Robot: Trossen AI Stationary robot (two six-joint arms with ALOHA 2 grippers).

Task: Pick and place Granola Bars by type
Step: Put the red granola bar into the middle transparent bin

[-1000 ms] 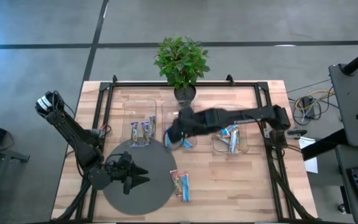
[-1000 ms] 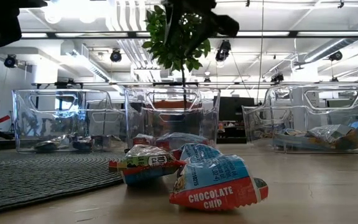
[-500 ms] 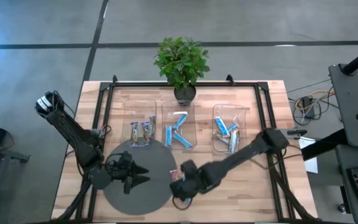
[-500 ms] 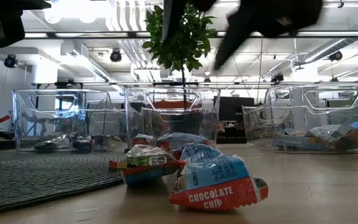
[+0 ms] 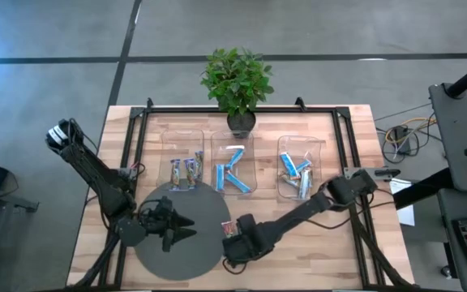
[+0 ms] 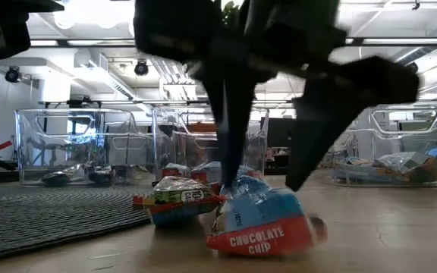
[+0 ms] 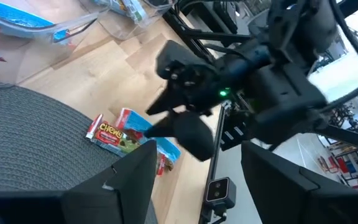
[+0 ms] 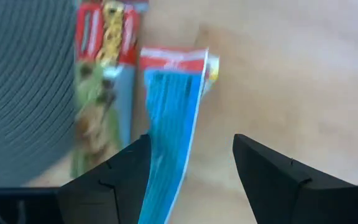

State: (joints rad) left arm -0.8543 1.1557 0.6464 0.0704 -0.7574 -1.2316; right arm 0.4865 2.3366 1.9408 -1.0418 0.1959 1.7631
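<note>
Right gripper point(image 8: 188, 168) over the blue granola bar point(image 8: 169, 118)
Its fingers straddle the bar, spread apart; left gripper point(image 5: 177, 228) waits open above the mat point(image 5: 201, 207).

two dark, slim jointed arms, matte black; the right gripper point(image 8: 188, 171) has broad angular black fingers point(image 8: 107, 177).

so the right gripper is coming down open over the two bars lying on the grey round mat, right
Not quite. The right gripper is down over the two loose bars with its fingers open, but the blue bar and the green bar lie on the bare wood table, just beside the grey round mat, not on it. The right wrist view shows this, and the high view agrees.
</note>
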